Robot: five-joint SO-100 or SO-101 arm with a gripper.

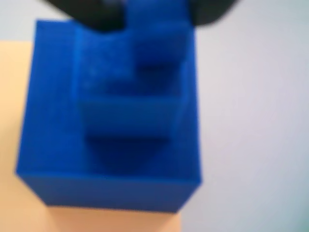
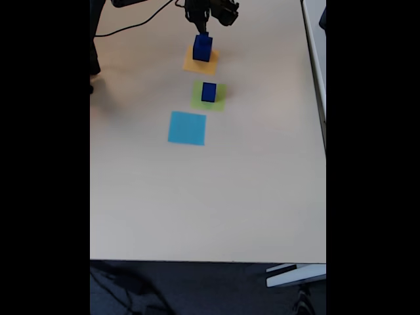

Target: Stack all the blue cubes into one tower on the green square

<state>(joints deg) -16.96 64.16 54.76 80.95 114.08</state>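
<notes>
My hand [image 2: 204, 31] hung at the far end of the tabletop [image 2: 262, 184] in the fixed view, directly over the stack on the orange-yellow square [image 2: 191, 66]. In the wrist view the picture was blurred, but I could make out 3 blue cubes piled there: the largest cube [image 1: 48, 125] at the bottom, the middle cube [image 1: 128, 118] on its top face, and the small cube [image 1: 159, 46] highest, sitting between the dark tips of my fingers [image 1: 91, 14]. I was gripping that small cube.

In the fixed view another blue cube [image 2: 209, 92] stood upright on the green square [image 2: 219, 102], which lay just in front of the orange-yellow one. The light blue square [image 2: 187, 128] lay nearer the camera, next in the row, with its surface bare. A black cable [image 2: 131, 26] trailed across the tabletop's far left corner.
</notes>
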